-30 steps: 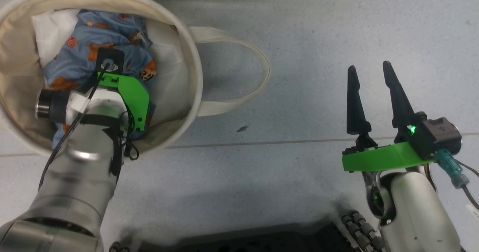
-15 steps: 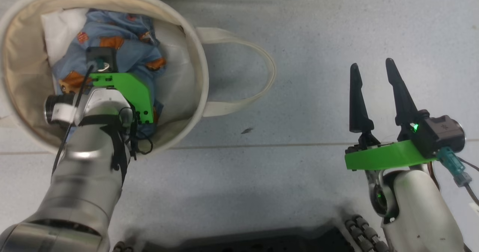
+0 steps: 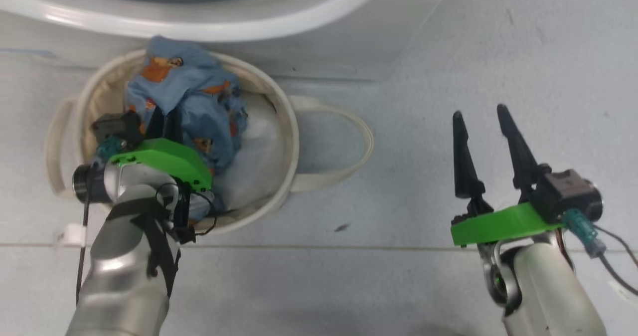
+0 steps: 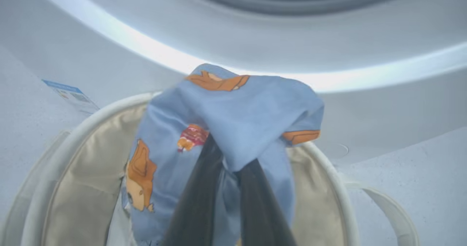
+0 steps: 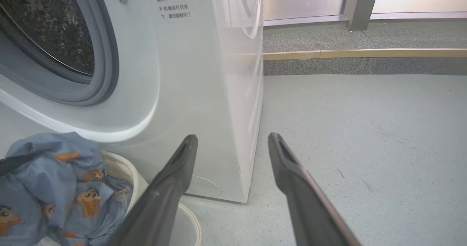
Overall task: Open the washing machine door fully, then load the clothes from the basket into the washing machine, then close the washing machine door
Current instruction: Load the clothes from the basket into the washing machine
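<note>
left gripper [image 4: 228,162]: pinching clothes [image 3: 192,91]; was spread a second ago
clothes: bunched, raised partly above basket [image 3: 291,141] rim; earlier lying inside
right gripper [image 3: 478,110]: spread, empty, right side
washing machine [image 3: 319,52]: just behind basket

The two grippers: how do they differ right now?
The left gripper is shut on the clothes above the basket. The right gripper is open and empty above the floor. Fabric drapes the left gripper's fingers, while the right gripper's are uncovered. Both have long dark fingers.
</note>
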Tool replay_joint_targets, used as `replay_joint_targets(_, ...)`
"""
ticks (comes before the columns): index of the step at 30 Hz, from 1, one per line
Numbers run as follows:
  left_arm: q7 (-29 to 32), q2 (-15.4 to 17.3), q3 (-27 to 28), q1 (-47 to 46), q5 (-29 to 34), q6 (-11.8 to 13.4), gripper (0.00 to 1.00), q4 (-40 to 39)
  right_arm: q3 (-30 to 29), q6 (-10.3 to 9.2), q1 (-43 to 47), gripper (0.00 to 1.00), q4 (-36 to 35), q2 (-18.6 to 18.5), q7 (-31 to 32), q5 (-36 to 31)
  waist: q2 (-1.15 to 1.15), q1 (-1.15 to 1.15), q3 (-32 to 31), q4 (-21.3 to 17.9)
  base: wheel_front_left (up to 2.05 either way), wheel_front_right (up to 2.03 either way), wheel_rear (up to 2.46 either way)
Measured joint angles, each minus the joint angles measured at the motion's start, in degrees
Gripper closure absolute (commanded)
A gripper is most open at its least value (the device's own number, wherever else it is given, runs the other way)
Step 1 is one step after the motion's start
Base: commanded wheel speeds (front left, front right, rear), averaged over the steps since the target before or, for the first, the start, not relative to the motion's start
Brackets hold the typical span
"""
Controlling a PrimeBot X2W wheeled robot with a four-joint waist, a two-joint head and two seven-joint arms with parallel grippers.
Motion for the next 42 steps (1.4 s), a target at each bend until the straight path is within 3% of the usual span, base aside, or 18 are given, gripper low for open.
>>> replay_joint_targets(12,-0.05,-0.41,10.14,22.66,4.15,-6.22,1.00,-31.71,0.44,0.00,7.16,0.00,2.67,0.35,0.01,0.92,0.00,0.00,-13.93,2.06,0.00,0.00,0.00)
replay_joint_targets(19,-0.05,-0.65,10.68,33.26,3.54,-8.90,1.00,-44.20,0.42,0.00,10.10,0.00,3.44,0.44,0.01,3.52,0.00,0.00,-20.95,2.50,0.00,0.00,0.00)
replay_joint_targets(31,-0.05,-0.57,10.42,47.91,-0.53,-7.94,1.00,-53.61,0.55,0.00,16.00,0.00,4.38,0.87,0.01,4.74,0.00,-0.01,-30.47,1.28,0.00,0.00,0.00)
replay_joint_targets(42,-0.05,-0.54,9.91,48.98,-1.41,-7.93,1.00,-53.72,1.03,0.00,16.46,0.00,4.28,0.93,0.01,5.21,0.00,0.01,-30.11,0.59,0.00,0.00,0.00)
